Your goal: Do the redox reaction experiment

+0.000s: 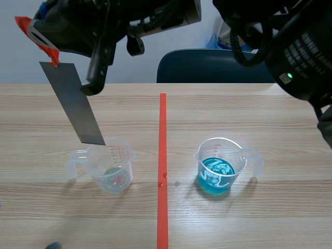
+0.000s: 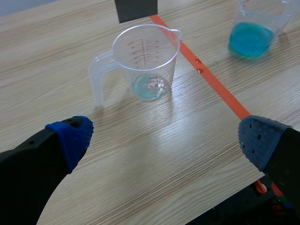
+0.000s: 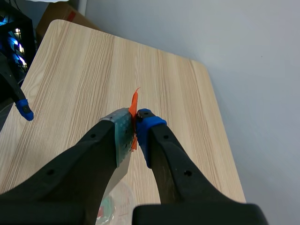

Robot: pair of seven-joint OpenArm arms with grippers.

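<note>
A long grey metal strip [image 1: 75, 105] hangs tilted, with an orange tape tag [image 1: 32, 30] at its upper end. My right gripper [image 1: 51, 52], reaching across from the right, is shut on that tagged end [image 3: 134, 105]. The strip's lower end [image 2: 136, 9] sits just above the far rim of a clear measuring cup [image 1: 111, 168] holding a little pale teal liquid [image 2: 148, 87]. A second clear cup [image 1: 219, 168] with blue liquid stands right of the red line. My left gripper [image 2: 164, 136] is open, low and near the left cup, holding nothing.
A red tape line [image 1: 162, 171] runs down the table's middle, with small droplets [image 1: 177, 183] beside it. A dark blue chair back [image 1: 212, 66] stands behind the far edge. One pad of the left gripper [image 3: 23, 110] shows in the right wrist view.
</note>
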